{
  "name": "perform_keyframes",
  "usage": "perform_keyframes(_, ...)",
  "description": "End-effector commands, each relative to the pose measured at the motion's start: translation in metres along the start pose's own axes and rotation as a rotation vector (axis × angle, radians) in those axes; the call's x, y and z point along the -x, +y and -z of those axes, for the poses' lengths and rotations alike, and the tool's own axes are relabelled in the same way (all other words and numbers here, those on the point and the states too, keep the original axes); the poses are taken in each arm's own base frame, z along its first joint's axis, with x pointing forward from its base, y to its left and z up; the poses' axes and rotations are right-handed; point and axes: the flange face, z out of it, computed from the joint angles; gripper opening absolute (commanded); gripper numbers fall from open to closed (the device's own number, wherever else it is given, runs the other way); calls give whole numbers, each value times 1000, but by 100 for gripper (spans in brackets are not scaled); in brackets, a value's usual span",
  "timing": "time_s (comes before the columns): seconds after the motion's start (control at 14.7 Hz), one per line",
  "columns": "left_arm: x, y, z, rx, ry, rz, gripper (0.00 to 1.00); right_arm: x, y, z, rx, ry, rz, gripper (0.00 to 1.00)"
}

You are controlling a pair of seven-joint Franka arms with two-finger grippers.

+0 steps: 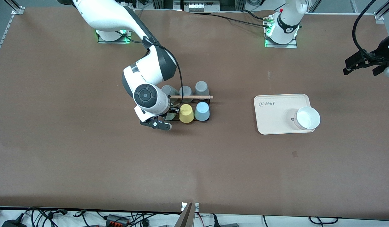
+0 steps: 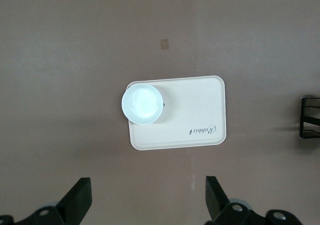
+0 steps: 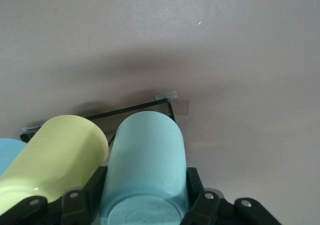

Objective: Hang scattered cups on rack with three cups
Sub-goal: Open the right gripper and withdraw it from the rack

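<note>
The black wire rack (image 1: 205,101) with a wooden rod (image 1: 191,97) stands mid-table. On its side nearer the front camera sit a yellow cup (image 1: 186,113) and the light blue cup (image 1: 202,111). My right gripper (image 1: 167,118) is shut on the pale mint green cup (image 1: 170,116) at the rack's corner toward the right arm's end, beside the yellow cup. In the right wrist view the fingers (image 3: 194,184) press both sides of the mint cup (image 3: 145,150), next to the yellow cup (image 3: 55,160), over the rack's frame (image 3: 150,106). My left gripper (image 1: 362,66) waits open and empty, high off the table's end.
Three grey cups (image 1: 201,86) hang on the rack's side farther from the front camera. A beige tray (image 1: 273,110) with a white cup (image 1: 308,118) lies toward the left arm's end; the left wrist view shows the tray (image 2: 200,110) and the cup (image 2: 143,103) below.
</note>
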Motion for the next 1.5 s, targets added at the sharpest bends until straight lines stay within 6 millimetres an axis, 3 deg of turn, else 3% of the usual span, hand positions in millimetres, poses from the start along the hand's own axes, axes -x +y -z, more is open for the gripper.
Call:
perform_keyframes(0.0, -1, 1, 2, 14, -7, -21, 100, -2, -6, -3, -8, -7, -17, 22)
perform_keyframes(0.07, -1, 1, 2, 12, -7, -21, 100, -2, -6, -8, -4, -10, -20, 25)
perform_keyframes(0.14, -1, 1, 1, 12, -8, -21, 100, -4, -6, -9, -5, -10, -23, 43)
perform_keyframes(0.2, 0, 0, 1, 12, -8, -19, 100, -4, -6, -8, -5, -8, -26, 86)
perform_keyframes(0.27, -1, 1, 1, 12, -8, -21, 100, -4, -5, -6, -7, -6, -27, 100)
perform_keyframes(0.41, -1, 1, 0, 12, -11, -20, 100, -7, -3, 5, -19, 5, -26, 100)
perform_keyframes(0.61, -1, 1, 0, 12, -13, -21, 100, -11, 3, 43, -36, 32, -28, 100)
perform_keyframes(0.95, -1, 1, 0, 12, -13, -20, 100, -34, 54, 122, -75, 67, -80, 100)
perform_keyframes(1.09, -1, 0, 0, 12, -13, -19, 100, -48, 84, 156, -93, 84, -79, 100)
perform_keyframes(1.43, -1, 0, 1, 14, -10, -19, 100, -98, 197, 206, -126, 148, 46, 100)
